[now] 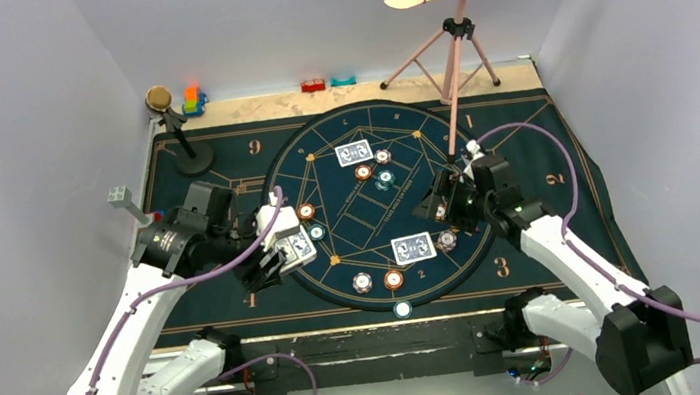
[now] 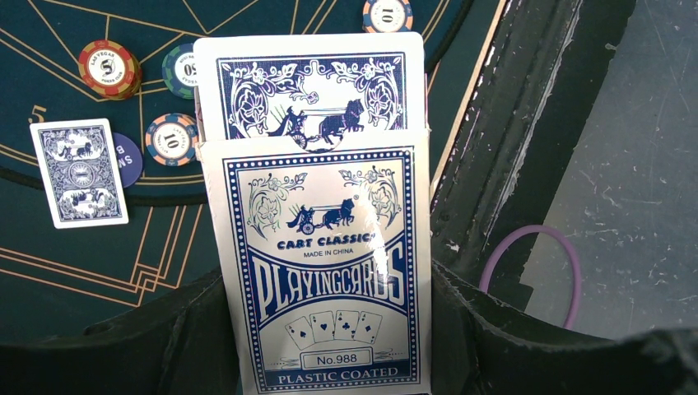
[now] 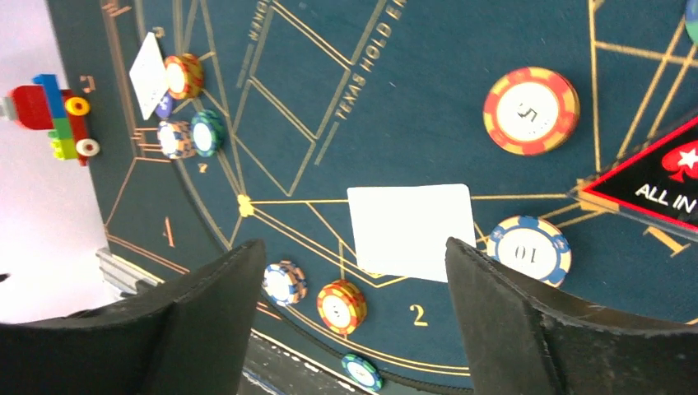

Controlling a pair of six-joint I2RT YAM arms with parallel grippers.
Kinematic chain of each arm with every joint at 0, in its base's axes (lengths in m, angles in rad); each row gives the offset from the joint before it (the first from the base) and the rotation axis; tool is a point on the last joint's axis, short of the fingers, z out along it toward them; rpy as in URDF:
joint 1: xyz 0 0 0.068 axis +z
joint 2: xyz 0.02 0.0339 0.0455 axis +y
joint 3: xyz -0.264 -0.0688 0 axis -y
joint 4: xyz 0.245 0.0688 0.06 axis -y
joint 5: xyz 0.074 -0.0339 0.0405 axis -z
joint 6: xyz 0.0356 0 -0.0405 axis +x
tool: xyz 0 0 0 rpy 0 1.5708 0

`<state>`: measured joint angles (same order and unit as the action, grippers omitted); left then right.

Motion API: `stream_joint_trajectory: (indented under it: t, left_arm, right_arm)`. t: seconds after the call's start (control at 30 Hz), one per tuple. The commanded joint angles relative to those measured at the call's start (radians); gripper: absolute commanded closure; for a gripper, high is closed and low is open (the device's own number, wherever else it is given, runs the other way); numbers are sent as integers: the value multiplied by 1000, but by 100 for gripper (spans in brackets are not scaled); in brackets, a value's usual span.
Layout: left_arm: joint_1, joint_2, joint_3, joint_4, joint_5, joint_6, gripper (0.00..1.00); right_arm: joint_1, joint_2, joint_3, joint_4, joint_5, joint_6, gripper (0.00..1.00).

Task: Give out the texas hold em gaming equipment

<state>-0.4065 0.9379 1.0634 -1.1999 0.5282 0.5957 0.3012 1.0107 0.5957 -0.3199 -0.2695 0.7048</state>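
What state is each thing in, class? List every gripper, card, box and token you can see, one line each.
left gripper, shut on the card box
card box, open at the top, a card sticking out
right gripper, open, holding nothing
near card, flat on the mat, back up
far card, flat on the mat, back up
ALL IN token, flat on the mat, print up
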Motion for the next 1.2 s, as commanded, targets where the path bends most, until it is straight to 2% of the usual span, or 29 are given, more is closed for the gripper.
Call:
stream_joint_trajectory:
  t: [0.0,0.2,0.37,0.53,0.87,1.0,1.17]
  left_arm:
    - [0,-7,41,14,37,9,100]
    - [0,7,27,37,39,-2,100]
    - [0,14,21,49,43,-9,100]
    - [0,15,27,49,44,-11,100]
    - [0,7,25,42,39,-10,100]
    - [0,8,26,40,38,-7,100]
    - [0,8,27,40,39,-7,100]
  right_arm:
    - [41,-37,116,-28,-7,-28,13]
    - [279,65,277,70,-133,29,9]
    - [412,158,338,249,-226,119,6]
    - [498,296,412,351,-255,151,5]
    - [563,499,492,515,-339,226,2]
    - [567,539,471,554,-373,250,12]
    - [565,539,454,537,-384,252,34]
